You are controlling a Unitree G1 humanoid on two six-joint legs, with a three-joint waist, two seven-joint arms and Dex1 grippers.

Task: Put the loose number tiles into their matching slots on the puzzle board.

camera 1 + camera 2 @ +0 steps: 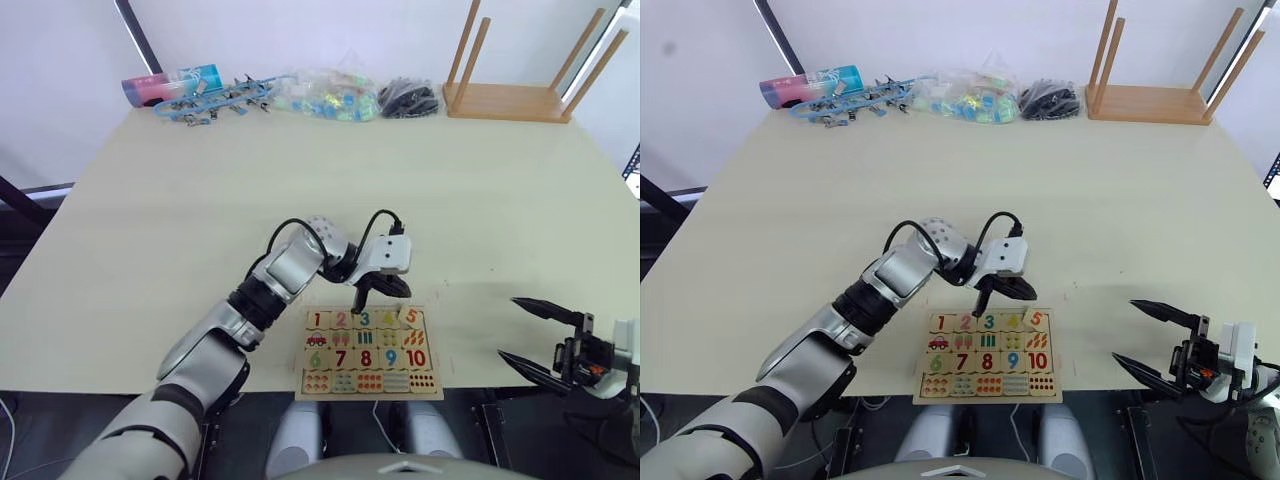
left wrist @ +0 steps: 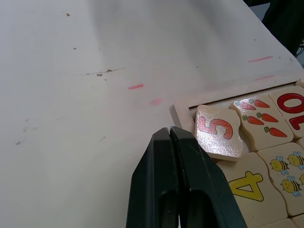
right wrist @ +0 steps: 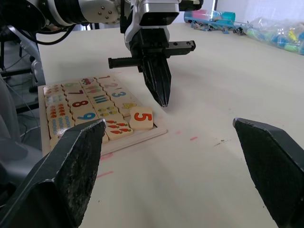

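Note:
The puzzle board (image 1: pixel 370 397) lies at the table's near edge. Tiles 1 (image 1: pixel 317 320), 2 (image 1: pixel 341 320), 3 (image 1: pixel 365 320) and 4 (image 2: pixel 247 184) sit flat in the first row. The orange 5 tile (image 2: pixel 218 132) rests askew and tilted over the end slot, one side raised by the board's corner. My left gripper (image 1: pixel 357 308) is shut with nothing in it, its tip just above the board's far edge, near the 4 and 5. To the right of the board, by the table's front edge, my right gripper (image 1: pixel 535 335) stands open and empty.
Along the far edge lie a pink and teal cylinder (image 1: pixel 170 84), blue clips (image 1: pixel 220 100), a bag of coloured pieces (image 1: pixel 330 98), black cables (image 1: pixel 408 98) and an upturned wooden stool (image 1: pixel 510 100).

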